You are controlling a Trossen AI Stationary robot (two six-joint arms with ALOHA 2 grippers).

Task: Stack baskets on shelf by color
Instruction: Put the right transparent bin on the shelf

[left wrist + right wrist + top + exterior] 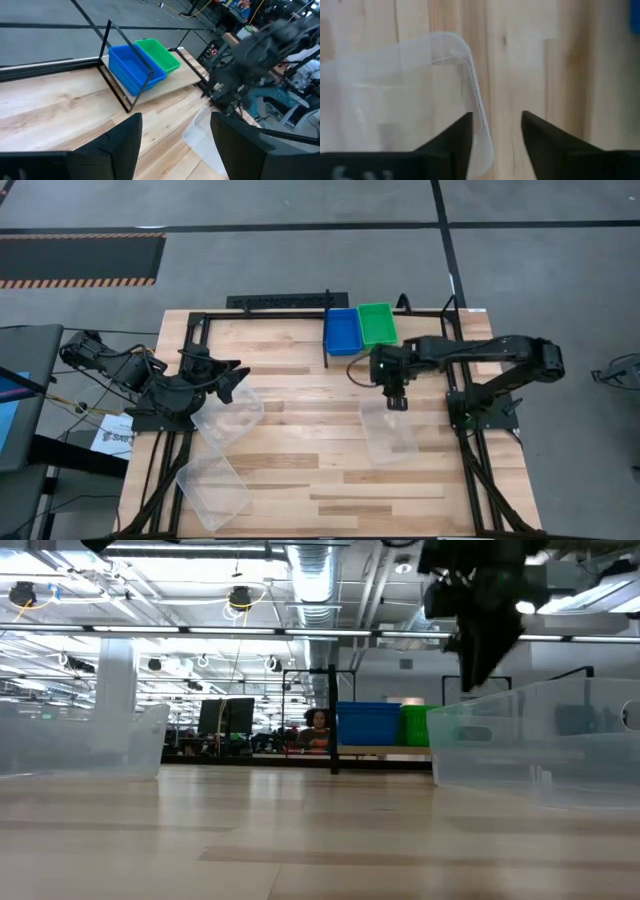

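Hovering over the clear basket's point(390, 434) shelf-side rim, the right gripper point(396, 402), fingers parted, empty.

Our right hand point(396, 402): arm reaching leftward from the table's right side, wrist bent down, fingers point(455, 145) parted. Our left hand point(232, 380): arm folded at the left edge, pointing right, fingers point(122, 145) spread apart.

From overhead I see my whole table point(300, 470) straight down, the low camera looks level across it toward the shelf point(385, 751), my left wrist faces that shelf from afar, and my right wrist peers closely down at one clear basket point(395, 100).
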